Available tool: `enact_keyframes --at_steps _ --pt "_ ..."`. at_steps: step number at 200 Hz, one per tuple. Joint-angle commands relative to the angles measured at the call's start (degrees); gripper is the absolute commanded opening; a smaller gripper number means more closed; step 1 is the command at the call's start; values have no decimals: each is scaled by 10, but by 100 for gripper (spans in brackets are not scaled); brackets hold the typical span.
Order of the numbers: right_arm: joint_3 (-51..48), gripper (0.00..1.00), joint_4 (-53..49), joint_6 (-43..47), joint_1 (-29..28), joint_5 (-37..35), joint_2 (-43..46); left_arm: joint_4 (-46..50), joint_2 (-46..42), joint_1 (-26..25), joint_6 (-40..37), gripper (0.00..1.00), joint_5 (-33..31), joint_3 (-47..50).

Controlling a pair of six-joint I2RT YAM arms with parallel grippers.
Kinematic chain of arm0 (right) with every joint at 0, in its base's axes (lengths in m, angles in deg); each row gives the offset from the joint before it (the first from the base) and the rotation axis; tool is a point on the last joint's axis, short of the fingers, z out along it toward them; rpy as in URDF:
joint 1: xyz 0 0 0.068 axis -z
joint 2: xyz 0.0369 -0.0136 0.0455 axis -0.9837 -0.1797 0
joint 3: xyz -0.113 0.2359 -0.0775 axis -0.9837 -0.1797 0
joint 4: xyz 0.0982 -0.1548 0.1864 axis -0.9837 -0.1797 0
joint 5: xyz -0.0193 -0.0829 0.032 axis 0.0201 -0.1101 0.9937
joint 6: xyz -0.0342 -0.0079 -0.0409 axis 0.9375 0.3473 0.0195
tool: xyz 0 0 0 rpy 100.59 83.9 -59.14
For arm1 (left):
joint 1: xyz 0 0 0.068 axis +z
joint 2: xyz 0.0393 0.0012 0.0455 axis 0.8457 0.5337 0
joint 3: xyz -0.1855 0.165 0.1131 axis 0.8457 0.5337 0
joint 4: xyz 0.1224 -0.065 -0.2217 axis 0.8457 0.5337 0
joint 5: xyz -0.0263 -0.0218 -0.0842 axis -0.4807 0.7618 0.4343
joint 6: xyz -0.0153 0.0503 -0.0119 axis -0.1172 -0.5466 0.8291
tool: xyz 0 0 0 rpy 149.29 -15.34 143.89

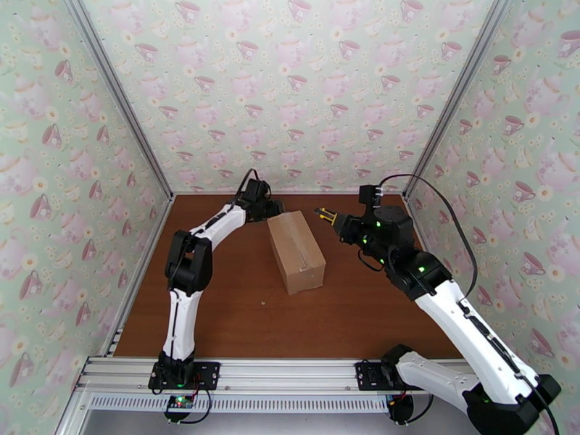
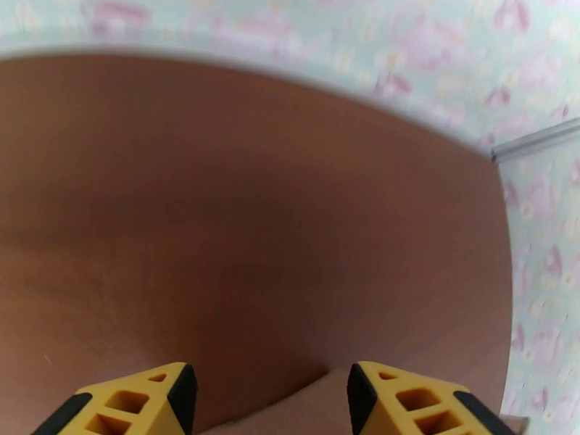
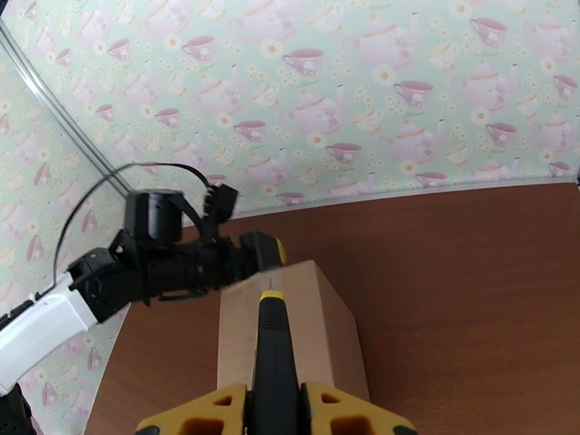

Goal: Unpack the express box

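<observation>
The express box (image 1: 296, 249) lies shut in the middle of the worktop (image 1: 362, 320). Your left end effector (image 2: 264, 396) sits at the box's 11 o'clock end, with its fingers spread apart and holding nothing. Your right end effector (image 3: 275, 407) is at the box's 1 o'clock. It is squeezed tight on a black and yellow tool (image 3: 274, 349), and the tool's thin tip points at the box top.
</observation>
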Motion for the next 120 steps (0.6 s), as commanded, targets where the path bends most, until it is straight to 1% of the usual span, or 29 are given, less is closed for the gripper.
enact_keyframes --at_steps 1,23,41,73,98,120 --pt "13 0 -3 8 -2 28 10 -34 -60 -16 9 61 18 50" --pt "6 0 -16 11 -16 21 21 -60 -89 -26 26 61 25 97" --pt "-5 0 -23 12 -25 14 29 -71 -110 -29 34 61 10 123" --pt "-19 0 -44 31 -44 -1 32 -44 -160 -3 27 60 -42 134" --pt "-24 0 -50 43 -50 4 22 -25 -232 26 15 62 -80 156" --pt "-21 0 -48 50 -51 12 10 20 -303 29 9 64 -107 175"
